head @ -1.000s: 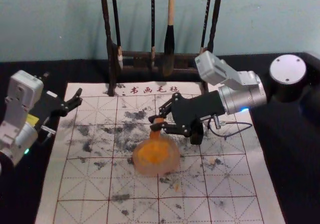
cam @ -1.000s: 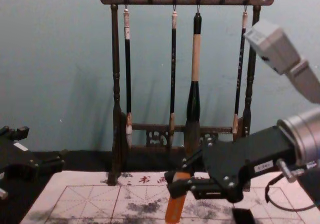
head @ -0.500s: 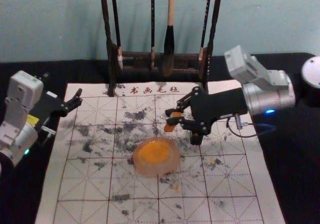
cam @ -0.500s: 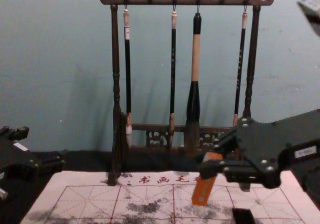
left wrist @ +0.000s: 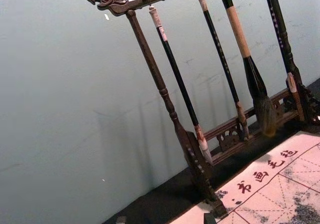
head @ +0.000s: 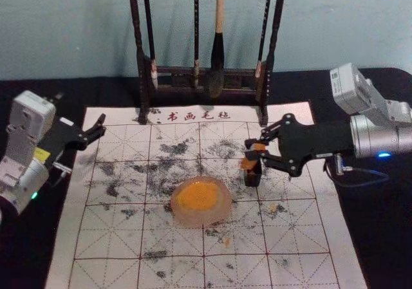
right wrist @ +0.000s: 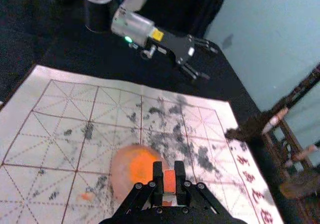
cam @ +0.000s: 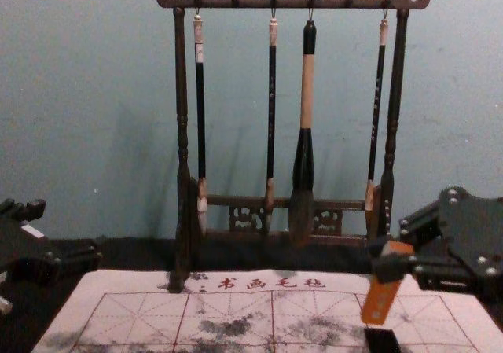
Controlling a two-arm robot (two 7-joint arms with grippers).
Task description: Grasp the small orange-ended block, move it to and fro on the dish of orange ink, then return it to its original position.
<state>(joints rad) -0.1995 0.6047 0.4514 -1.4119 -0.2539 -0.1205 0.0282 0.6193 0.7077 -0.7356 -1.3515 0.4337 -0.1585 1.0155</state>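
Observation:
In the head view my right gripper (head: 259, 149) is shut on the orange block (head: 248, 163), held just beside and over a small black holder (head: 253, 177). The chest view shows the block (cam: 380, 299) slightly tilted, its lower end above the black holder (cam: 382, 340). In the right wrist view the block (right wrist: 169, 181) sits between the fingertips of my right gripper (right wrist: 170, 180). The dish of orange ink (head: 201, 219) lies on the mat, left of the held block. My left gripper (head: 99, 129) is parked open at the far left. Fingertips of the left gripper (left wrist: 165, 220) edge into the left wrist view.
A gridded calligraphy mat (head: 109, 237) with black ink smudges covers the middle of the dark table. Behind it stands a wooden brush rack (cam: 182, 133) with several hanging brushes, among them a thick one (cam: 306, 156).
My right gripper has carried the block from over the orange ink dish rightward to the black holder. The left arm and the dish have stayed where they were.

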